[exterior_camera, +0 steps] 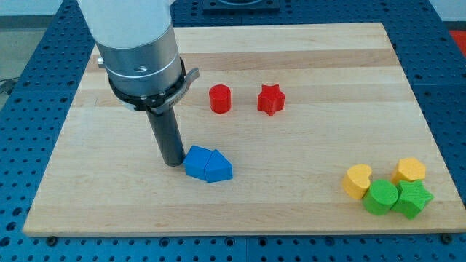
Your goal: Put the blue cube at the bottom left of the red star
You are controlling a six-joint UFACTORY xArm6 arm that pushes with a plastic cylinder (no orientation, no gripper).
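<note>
Where my tip (pixel 173 161) touches, blue cube (pixel 208 165) lying crosswise

light: bright, even, from above | shadows: soft, short | focus: sharp | glare: none

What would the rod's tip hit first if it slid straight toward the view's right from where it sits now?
My tip sits just left of the blue block, apparently touching it, so it would meet that first. Beyond it, the line does not look free.
</note>
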